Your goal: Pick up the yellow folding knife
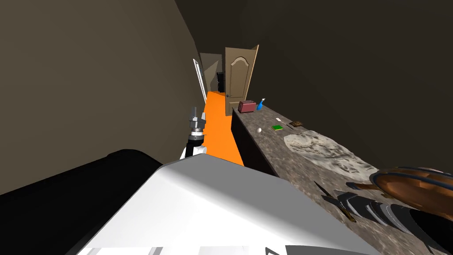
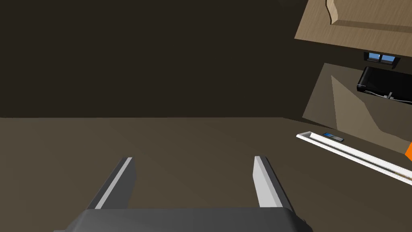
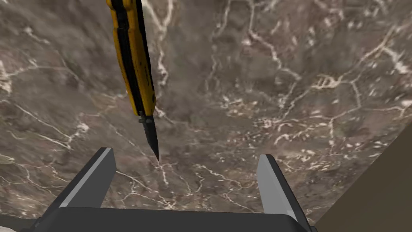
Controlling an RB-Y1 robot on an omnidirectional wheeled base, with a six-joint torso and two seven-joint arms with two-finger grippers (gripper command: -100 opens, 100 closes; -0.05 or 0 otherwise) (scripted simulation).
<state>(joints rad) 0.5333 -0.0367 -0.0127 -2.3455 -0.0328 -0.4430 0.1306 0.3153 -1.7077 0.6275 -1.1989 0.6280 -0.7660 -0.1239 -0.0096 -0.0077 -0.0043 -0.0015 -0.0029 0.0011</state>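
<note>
Holding the right hand wide open and empty, just above a brown, white-veined marble bench. Flat on that bench, just ahead of the fingers: the yellow folding knife, with a black strip down the middle of its yellow handle and its dark blade unfolded. Pointing the blade tip back toward the hand, into the gap between the two fingers, nearer one of them and touching neither. Running the handle away from the hand, out past the picture's edge.

Keeping the left hand open and empty too, raised over the orange floor beside the bench's dark front, well apart from the knife.

Farther along the bench in the head view: a green sponge, a small white ball and a brown square thing too small to name. At the far end, a dark red toaster just beside a blue spray bottle. Behind those, a tan panelled door standing open. At the near end, a brown rounded shape, partly cut off.
</note>
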